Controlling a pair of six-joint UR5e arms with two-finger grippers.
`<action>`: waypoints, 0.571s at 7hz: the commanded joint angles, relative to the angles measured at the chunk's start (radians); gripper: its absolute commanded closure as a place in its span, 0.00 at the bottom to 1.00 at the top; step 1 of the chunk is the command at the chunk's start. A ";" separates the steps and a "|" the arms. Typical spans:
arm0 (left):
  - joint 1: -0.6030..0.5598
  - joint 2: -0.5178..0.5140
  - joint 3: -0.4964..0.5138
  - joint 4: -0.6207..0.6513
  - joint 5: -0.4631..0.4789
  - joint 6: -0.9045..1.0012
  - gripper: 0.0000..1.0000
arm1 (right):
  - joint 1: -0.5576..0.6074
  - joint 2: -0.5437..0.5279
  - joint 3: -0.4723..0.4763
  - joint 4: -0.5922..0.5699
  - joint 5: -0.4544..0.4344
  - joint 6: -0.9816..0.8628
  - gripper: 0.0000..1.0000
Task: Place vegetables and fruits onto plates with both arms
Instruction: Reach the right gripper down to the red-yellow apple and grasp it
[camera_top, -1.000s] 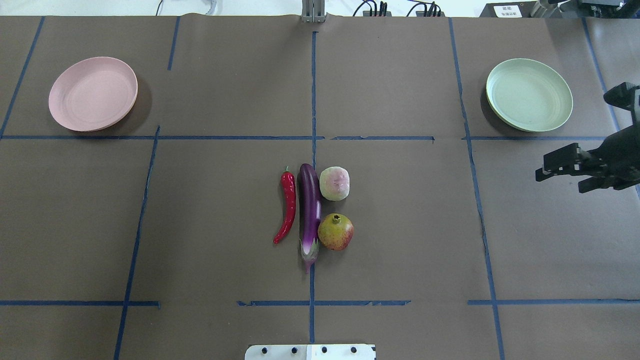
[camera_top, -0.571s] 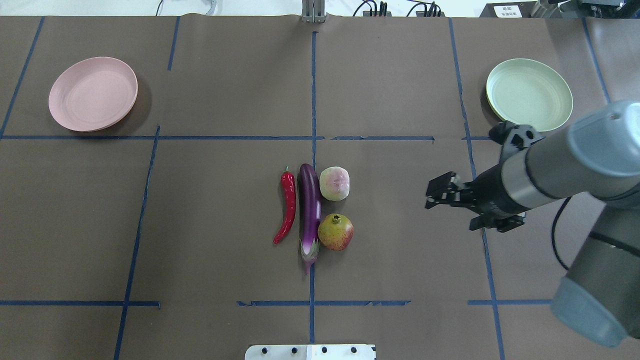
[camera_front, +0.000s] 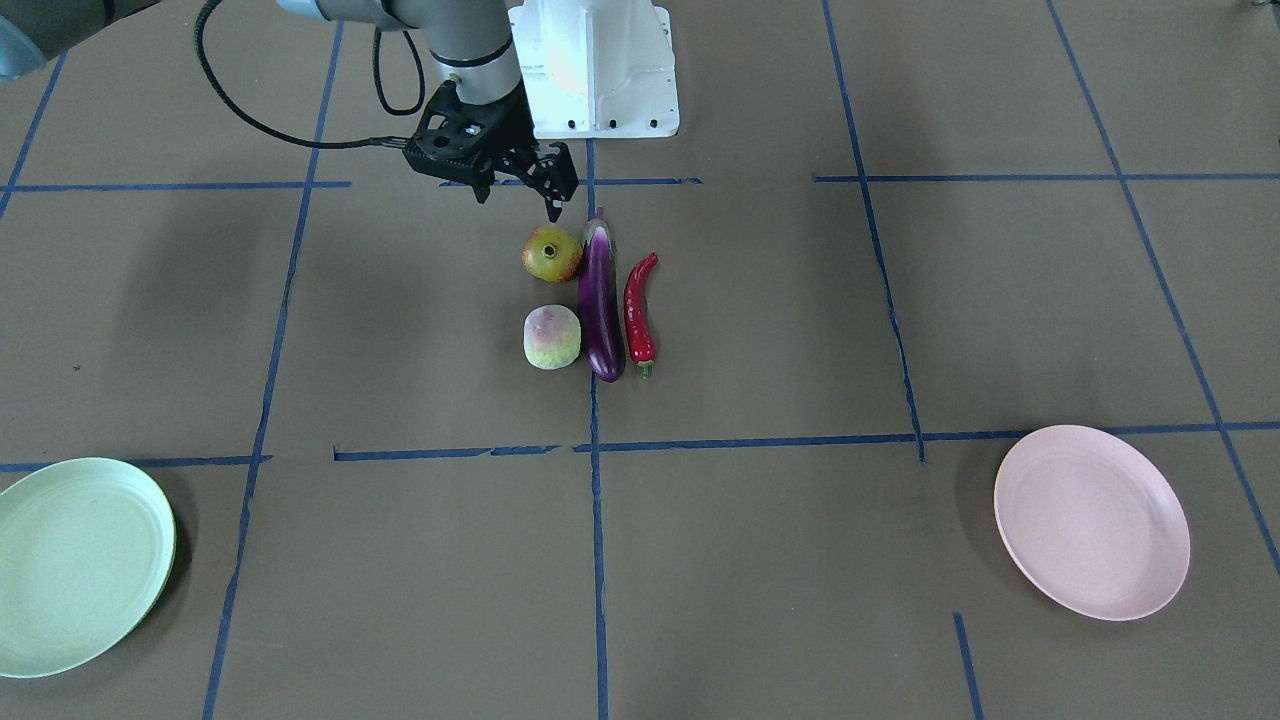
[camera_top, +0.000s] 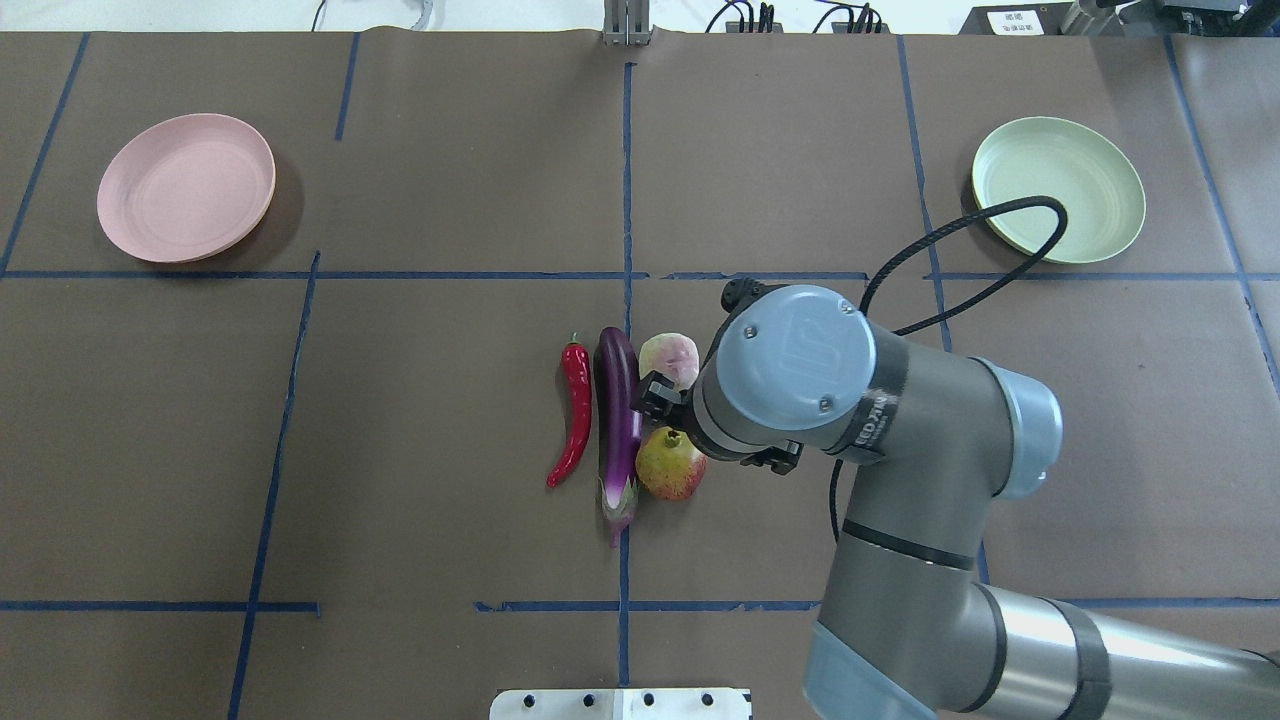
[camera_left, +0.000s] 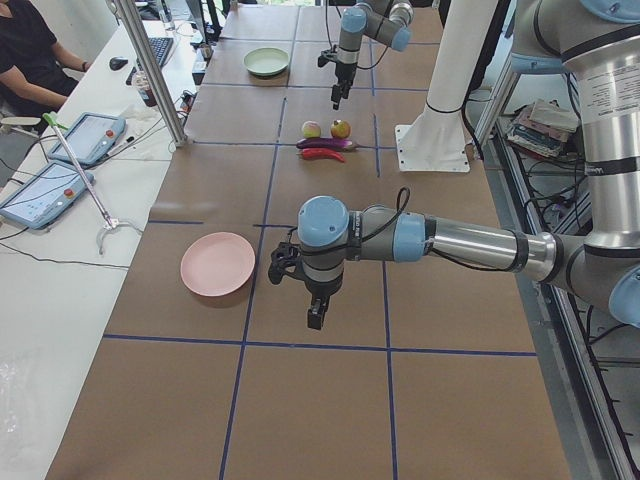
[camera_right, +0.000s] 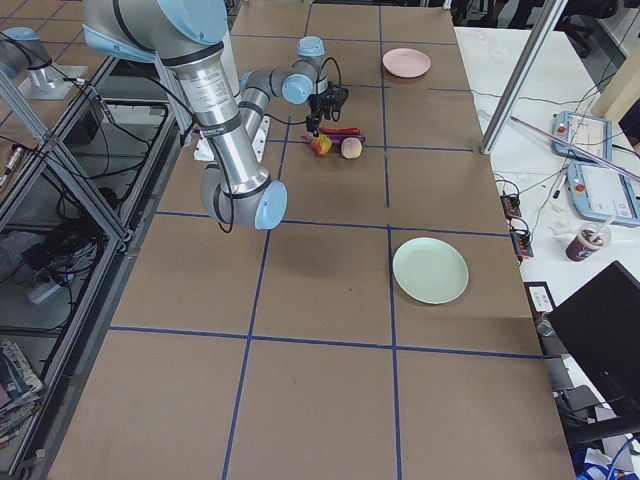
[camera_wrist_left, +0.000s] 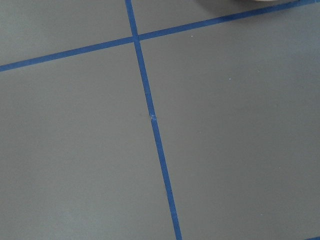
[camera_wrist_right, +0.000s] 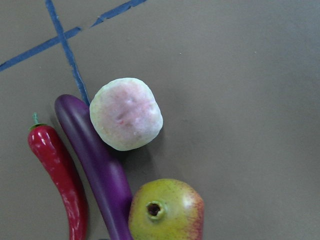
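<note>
Your right gripper (camera_front: 517, 199) has swung in above the pomegranate (camera_front: 551, 253), fingers apart and empty; the left gripper is empty too, though you cannot tell whether it is open or closed.

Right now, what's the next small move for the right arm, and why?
Probably lower the right gripper onto the pomegranate-like fruit. The gripper hovers open above it, holding nothing; that fruit fills the bottom of the right wrist view. The green plate and pink plate carry nothing yet. The eggplant lies close beside the fruit, so descend slowly.
</note>
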 joint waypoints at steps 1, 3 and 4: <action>-0.001 0.002 0.001 0.000 -0.016 0.000 0.00 | -0.033 0.093 -0.162 -0.012 -0.039 0.004 0.00; -0.001 0.024 -0.001 -0.024 -0.016 0.003 0.00 | -0.045 0.089 -0.183 -0.022 -0.065 -0.003 0.01; 0.001 0.028 -0.001 -0.032 -0.016 0.001 0.00 | -0.056 0.084 -0.190 -0.028 -0.080 -0.008 0.01</action>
